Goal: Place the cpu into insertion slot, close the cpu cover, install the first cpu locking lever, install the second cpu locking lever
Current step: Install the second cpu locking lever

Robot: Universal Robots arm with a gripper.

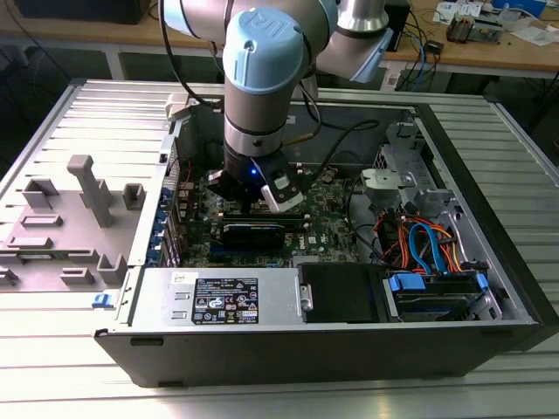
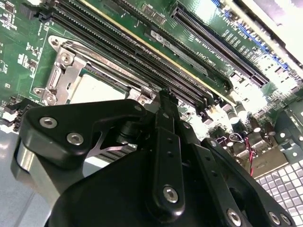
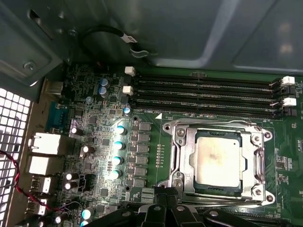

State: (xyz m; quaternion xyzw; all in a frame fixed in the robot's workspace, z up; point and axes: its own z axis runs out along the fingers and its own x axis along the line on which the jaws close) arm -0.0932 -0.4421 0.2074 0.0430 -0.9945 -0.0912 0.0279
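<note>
The flat square silver-grey cpu (image 3: 217, 159) is already sitting in the silver-rimmed insertion slot (image 3: 180, 161), with the windowed metal cpu cover (image 3: 253, 163) apparently lying closed. The black tool (image 3: 165, 201) is hovering beside it; it is shut and empty.

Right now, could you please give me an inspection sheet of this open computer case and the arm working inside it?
Surface: ribbed grey metal table carrying the open computer case.
Job's things: dull silver square cpu seated in the insertion slot; silver windowed cpu cover lies closed around it.
Clutter: grey plastic fixture block beside the case.
Grippers: black gripper low over the green motherboard, beside the socket.
Cables: orange and blue drive cables; red and black wires.
Surroundings: wooden bench behind.
</note>
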